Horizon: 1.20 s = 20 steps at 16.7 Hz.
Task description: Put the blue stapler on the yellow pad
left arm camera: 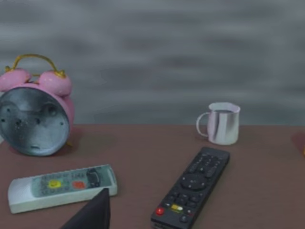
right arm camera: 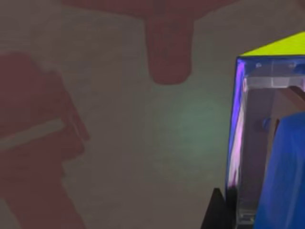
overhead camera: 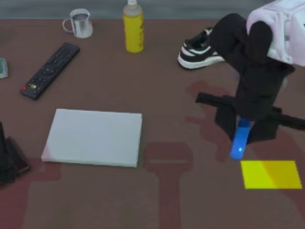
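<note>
The blue stapler hangs tilted a little above the table, and my right gripper is shut on its upper part. Its lower end points toward the yellow pad, which lies flat just beyond it near the table's front right. In the right wrist view the blue stapler fills one side beside a dark fingertip, with a corner of the yellow pad past its end. My left gripper is parked, open, at the table's left edge.
A white-grey board lies left of centre. At the back are a black remote, a metal cup, a yellow bottle and a black-and-white shoe. The left wrist view also shows a pink alarm clock and a small white remote.
</note>
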{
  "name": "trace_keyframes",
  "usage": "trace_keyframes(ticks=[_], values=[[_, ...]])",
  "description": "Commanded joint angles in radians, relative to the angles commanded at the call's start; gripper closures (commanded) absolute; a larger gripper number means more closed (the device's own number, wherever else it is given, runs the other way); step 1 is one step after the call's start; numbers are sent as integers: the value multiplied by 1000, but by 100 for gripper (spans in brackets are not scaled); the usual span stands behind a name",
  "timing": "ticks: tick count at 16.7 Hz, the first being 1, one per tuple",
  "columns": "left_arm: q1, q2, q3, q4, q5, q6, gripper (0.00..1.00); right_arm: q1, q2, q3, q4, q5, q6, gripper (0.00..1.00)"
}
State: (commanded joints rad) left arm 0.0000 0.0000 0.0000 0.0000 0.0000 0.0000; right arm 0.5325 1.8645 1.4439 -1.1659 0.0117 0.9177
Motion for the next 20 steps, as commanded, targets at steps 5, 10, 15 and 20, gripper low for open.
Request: trace_keyframes(ticks=[5,10,15,20], values=[[0,0,0,0,0,0,0,-78,-69,-86,-3,1,508,100],[0,0,0,0,0,0,0,-149,-150,-169,10,0,896,100],[0,0,0,0,0,0,0,-181,-196,-208,24,0,1027,100],[0,0,0,0,0,0,0,-176,-190,-207,26,0,1027,100]])
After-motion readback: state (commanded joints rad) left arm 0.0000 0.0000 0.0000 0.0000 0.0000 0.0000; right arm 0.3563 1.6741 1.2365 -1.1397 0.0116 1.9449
